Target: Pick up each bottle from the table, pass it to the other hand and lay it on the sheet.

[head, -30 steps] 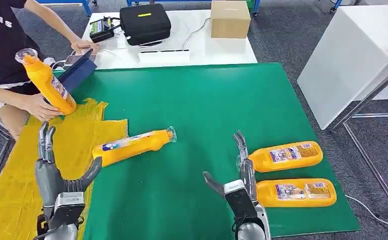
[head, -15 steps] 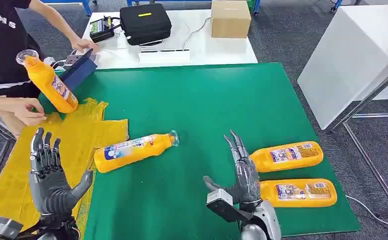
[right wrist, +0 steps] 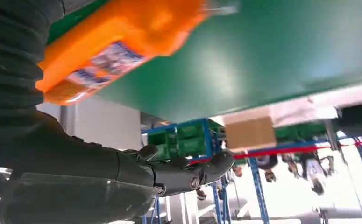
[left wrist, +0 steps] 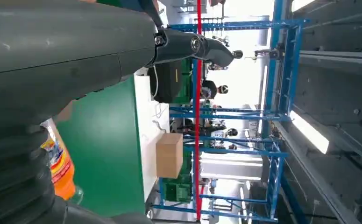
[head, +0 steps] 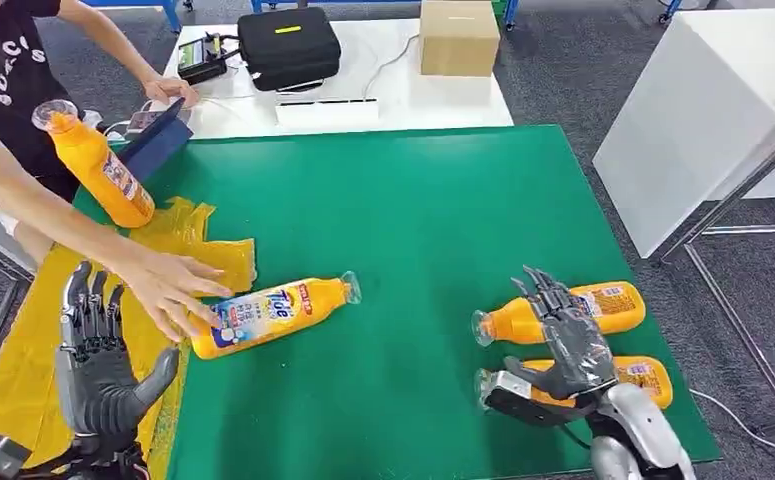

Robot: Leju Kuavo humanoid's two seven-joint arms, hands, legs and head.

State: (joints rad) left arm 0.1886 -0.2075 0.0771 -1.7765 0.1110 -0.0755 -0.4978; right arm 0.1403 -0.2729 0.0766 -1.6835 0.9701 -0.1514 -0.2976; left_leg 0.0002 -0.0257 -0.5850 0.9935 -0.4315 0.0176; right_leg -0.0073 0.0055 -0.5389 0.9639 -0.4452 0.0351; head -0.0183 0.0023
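Two orange bottles lie side by side on the green surface, the right hand spread just above them, apparently reaching to pick one up, and next it must close on one while the left hand waits spread.

Grey carpet floor; white table behind w/ cardboard box, black case.
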